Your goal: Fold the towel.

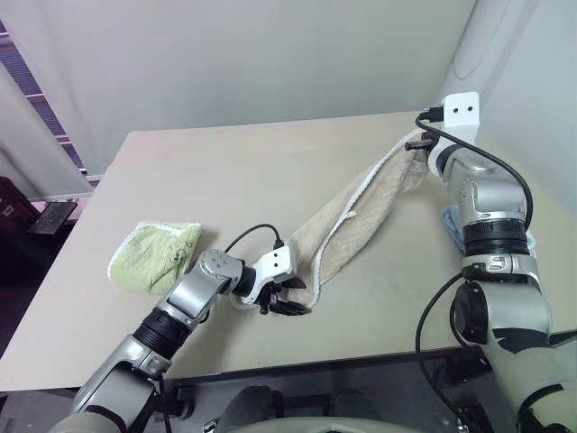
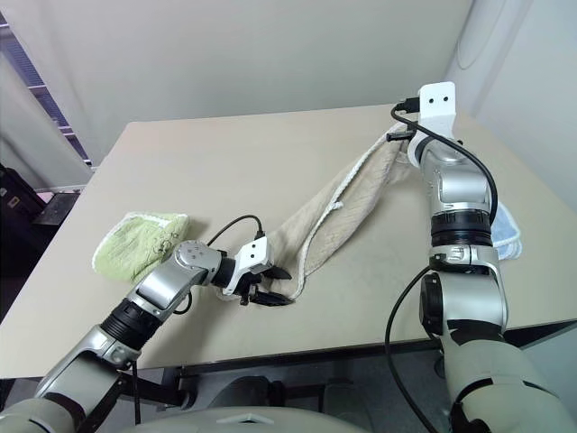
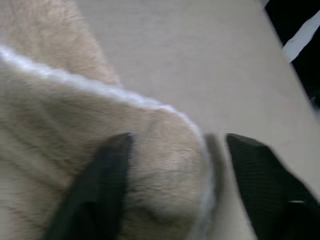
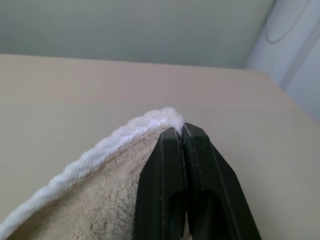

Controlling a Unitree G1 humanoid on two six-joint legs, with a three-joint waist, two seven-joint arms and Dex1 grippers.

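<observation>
Beige towel [image 1: 361, 221] w/ white edging; green towel [image 1: 153, 255].

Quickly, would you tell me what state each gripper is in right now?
Left gripper: open, fingers either side of the towel corner.
Right gripper: shut on the towel's edge.

Paired head views down over table [image 1: 270, 171]; close wrist views along fingers [image 4: 170, 165].

Three cloths on one table [image 1: 225, 171]: one beige towel [image 1: 361, 221], one green folded towel [image 1: 153, 255], one light blue folded towel [image 2: 505, 230]; two grippers.
</observation>
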